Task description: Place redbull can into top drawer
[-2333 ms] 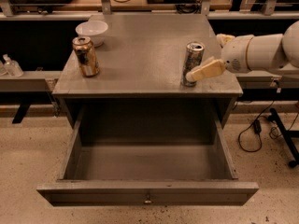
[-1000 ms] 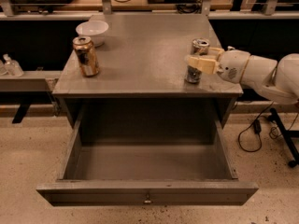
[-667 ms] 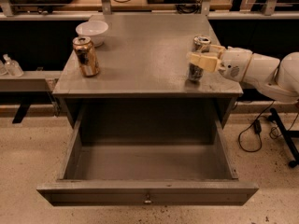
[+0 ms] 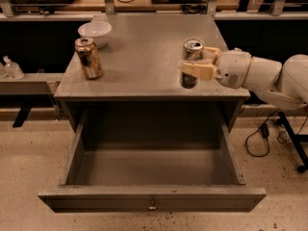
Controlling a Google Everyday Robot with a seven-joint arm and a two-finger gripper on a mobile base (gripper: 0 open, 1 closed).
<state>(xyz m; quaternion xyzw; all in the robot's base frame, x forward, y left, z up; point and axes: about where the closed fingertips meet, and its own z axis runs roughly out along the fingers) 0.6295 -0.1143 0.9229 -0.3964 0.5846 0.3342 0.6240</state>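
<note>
Grey metal fills the middle of the frame: a table (image 4: 144, 42) above, and under it the drawer (image 4: 151, 196) pulled wide open toward the bottom edge, its small knob (image 4: 152, 206) in the centre of the front panel. The redbull can (image 4: 193, 45) stands upright at the table's right side, near the front edge, right of centre in the frame. The gripper (image 4: 195, 60) reaches in from the right on a white arm (image 4: 262, 73), and its tan fingers (image 4: 198, 70) are closed around the can's middle, one in front and one behind (whether the can's base touches the tabletop I cannot tell). At upper left a brown can (image 4: 88, 57) stands upright, with a white bowl (image 4: 95, 31) just behind it. Both sit well apart from the gripper.
</note>
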